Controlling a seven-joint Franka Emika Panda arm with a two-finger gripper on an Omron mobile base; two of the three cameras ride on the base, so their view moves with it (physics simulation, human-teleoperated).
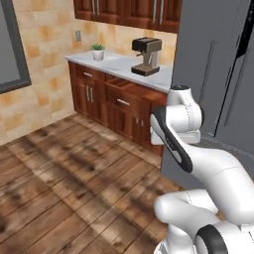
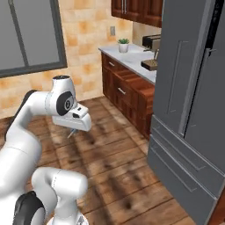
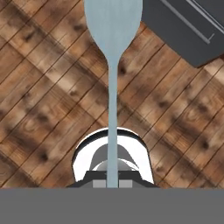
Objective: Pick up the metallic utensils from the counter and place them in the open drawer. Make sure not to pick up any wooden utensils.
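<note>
Gripper (image 2: pixel 72 131) clamped on silver metal spoon (image 3: pixel 112 65), bowl pointing down over wood floor (image 3: pixel 43 87); carried toward open drawer (image 1: pixel 115 84).

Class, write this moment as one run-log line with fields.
gripper: shut on silver spoon | below: wood floor | open drawer: ahead by coffee machine | step: carrying

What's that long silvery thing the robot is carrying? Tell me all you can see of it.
It is a metal spoon, pale silver-grey all over and smooth. A slim straight handle widens into a rounded bowl at the far end. The claw pinches the handle's near end, so the spoon sticks straight out from it, over the wooden floor. Nothing else touches it. In the right base view it shows as a small sliver under the hand.
</note>
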